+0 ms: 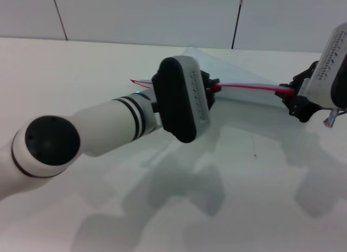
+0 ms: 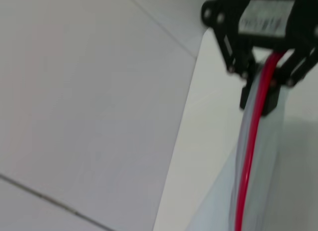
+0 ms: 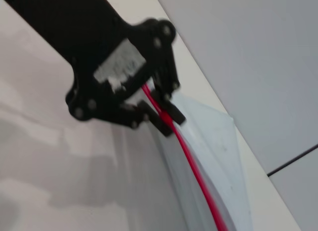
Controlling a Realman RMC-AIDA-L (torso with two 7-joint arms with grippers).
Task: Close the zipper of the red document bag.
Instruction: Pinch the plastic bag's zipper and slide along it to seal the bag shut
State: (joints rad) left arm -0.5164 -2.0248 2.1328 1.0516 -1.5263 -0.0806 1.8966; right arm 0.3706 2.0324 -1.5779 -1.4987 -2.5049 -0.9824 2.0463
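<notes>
The red document bag [image 1: 230, 68] is a translucent pale pouch held off the white table between both grippers. Its zipper [image 1: 246, 86] runs as a thin red strip along the top edge. My left gripper [image 1: 212, 89] is shut on the zipper near the middle of the table. My right gripper [image 1: 287, 94] is shut on the bag's right end. The left wrist view shows the right gripper [image 2: 258, 89] clamped over the zipper [image 2: 247, 156]. The right wrist view shows the left gripper [image 3: 161, 114] pinching the zipper [image 3: 198, 176], with the bag [image 3: 218, 141] beside it.
The white table [image 1: 81, 68] stretches around the bag, with a tiled wall [image 1: 152, 13] behind it. My left forearm [image 1: 103, 127] crosses the front left of the table.
</notes>
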